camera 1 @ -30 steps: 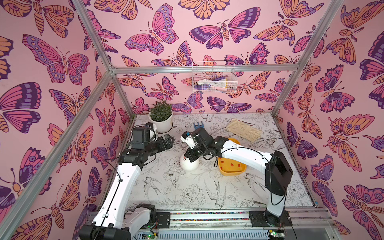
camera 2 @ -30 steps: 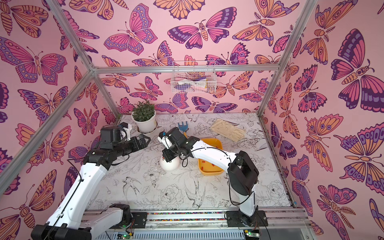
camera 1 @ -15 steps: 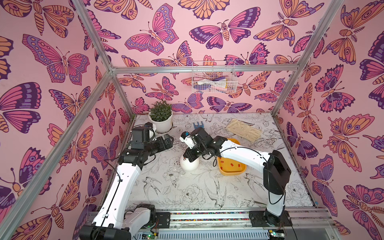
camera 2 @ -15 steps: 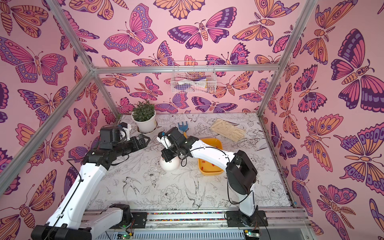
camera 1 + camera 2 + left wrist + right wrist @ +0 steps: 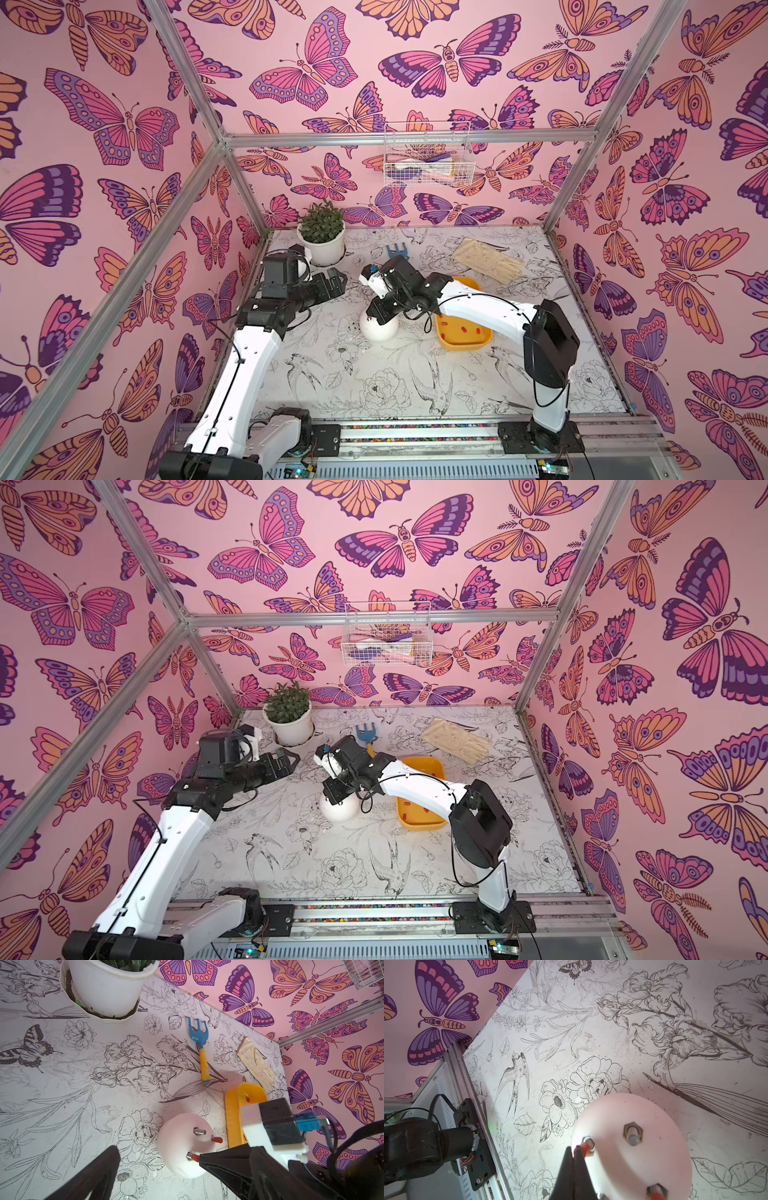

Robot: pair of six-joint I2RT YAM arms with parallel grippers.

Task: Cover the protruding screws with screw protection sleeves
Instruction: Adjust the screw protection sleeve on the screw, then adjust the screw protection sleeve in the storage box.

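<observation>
Now, right gripper (image 5: 574,1150): pressed together, tips against a sleeve (image 5: 585,1146) partway on a stud (image 5: 189,1155).
Dome (image 5: 633,1167): beside tray (image 5: 461,347), bare stud (image 5: 632,1136) on top.
Left gripper (image 5: 337,281): spread, held apart — not bracing.
Risk: cocking the sleeve or sliding the unbraced dome with a sideways shove — cap lost.

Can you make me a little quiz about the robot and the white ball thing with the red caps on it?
1. True or false: the left gripper is holding a red sleeve.
2. Where do the spare red sleeves lie? A) in the yellow tray B) in the flower pot C) in the wire basket
3. In the left wrist view, how many screws on the white dome wear a red sleeve?

Key: 1 false, it is open with nothing in it. 2 A. 3 two; a third one is bare.
</observation>
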